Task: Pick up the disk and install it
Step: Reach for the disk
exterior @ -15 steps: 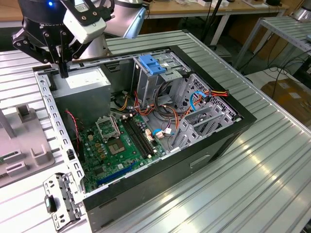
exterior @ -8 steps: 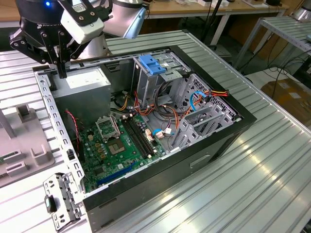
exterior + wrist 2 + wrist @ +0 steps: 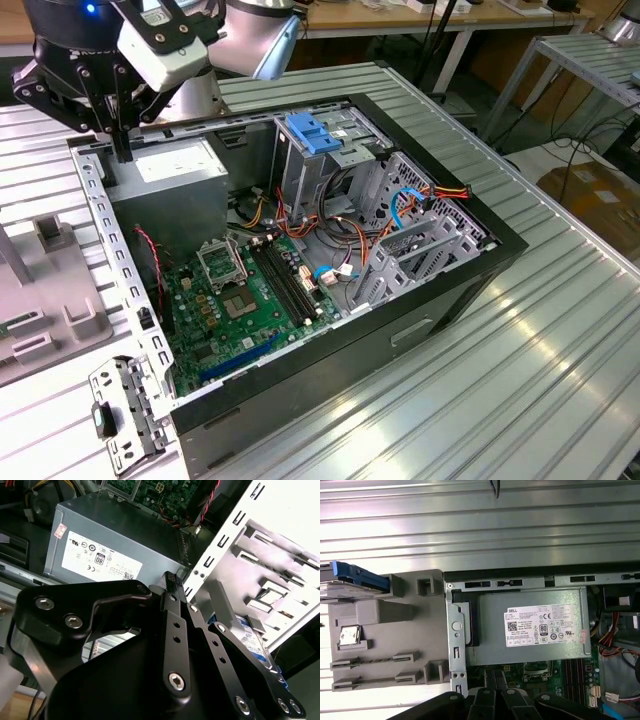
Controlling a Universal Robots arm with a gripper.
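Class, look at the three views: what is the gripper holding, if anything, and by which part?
Nothing. The gripper hangs shut and empty near the power supply, while the disk rests in the grey fixture.

An open black computer case (image 3: 440, 292) is laid on the ribbed aluminium table (image 3: 530, 385). A grey power-supply box with a white sticker (image 3: 172, 168) is seated in one corner of it, beside a green motherboard (image 3: 250, 300). A light-blue slotted plastic bracket (image 3: 315, 132) is mounted atop a metal drive cage (image 3: 298, 175).
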